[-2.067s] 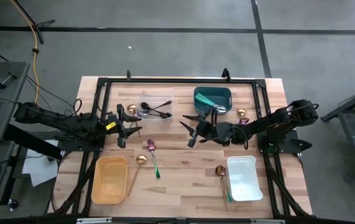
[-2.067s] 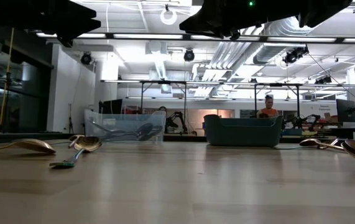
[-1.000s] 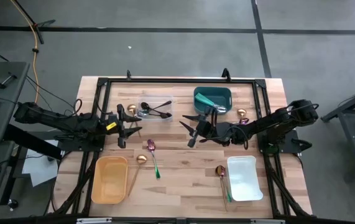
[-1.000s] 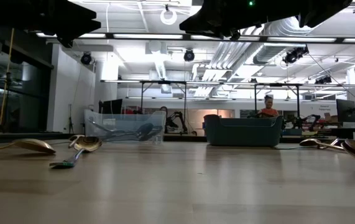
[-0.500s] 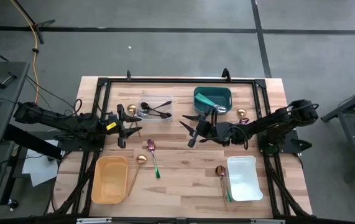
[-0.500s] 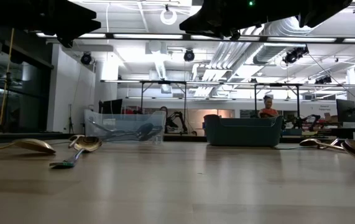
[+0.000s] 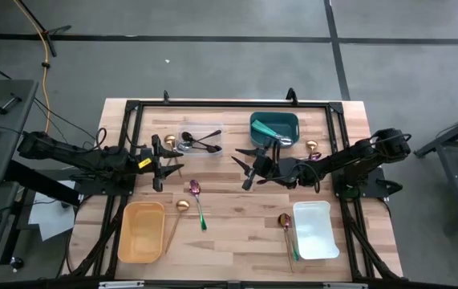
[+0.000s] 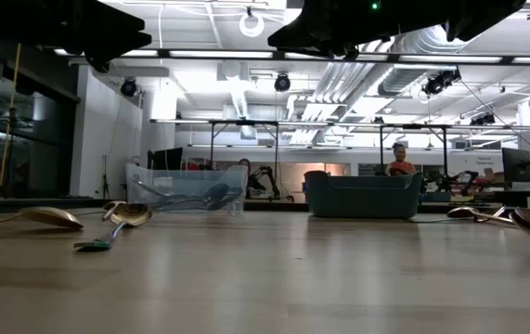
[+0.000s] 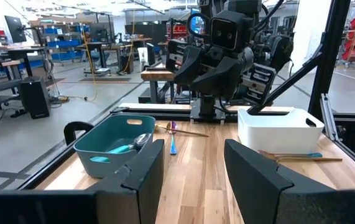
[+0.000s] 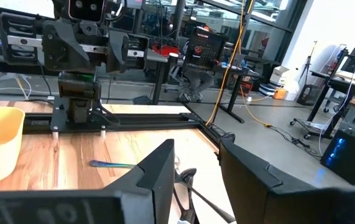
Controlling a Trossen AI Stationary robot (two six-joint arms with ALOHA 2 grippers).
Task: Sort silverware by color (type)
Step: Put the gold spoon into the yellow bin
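Wooden table (image 7: 237,233) carries four bins. Left gripper (image 7: 172,161) hovers beside clear bin (image 7: 200,142) of black utensils, fingers apart, empty. Right gripper (image 7: 245,164) hovers mid-table near teal bin (image 7: 274,126), fingers apart, empty. Pink-headed spoon (image 7: 197,198) and gold spoon (image 7: 179,210) lie near yellow bin (image 7: 141,231); more beside white bin (image 7: 315,229).

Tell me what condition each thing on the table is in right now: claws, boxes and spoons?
Left claw: open, empty, hovering.
Right claw: open, empty, hovering.
Clear box: holds black utensils.
Teal box: holds teal-handled pieces.
Yellow box: empty.
White box: empty.
Pink-purple spoon: loose on table.
Gold spoon: loose beside yellow box.
Gold spoon by white box: loose on table.
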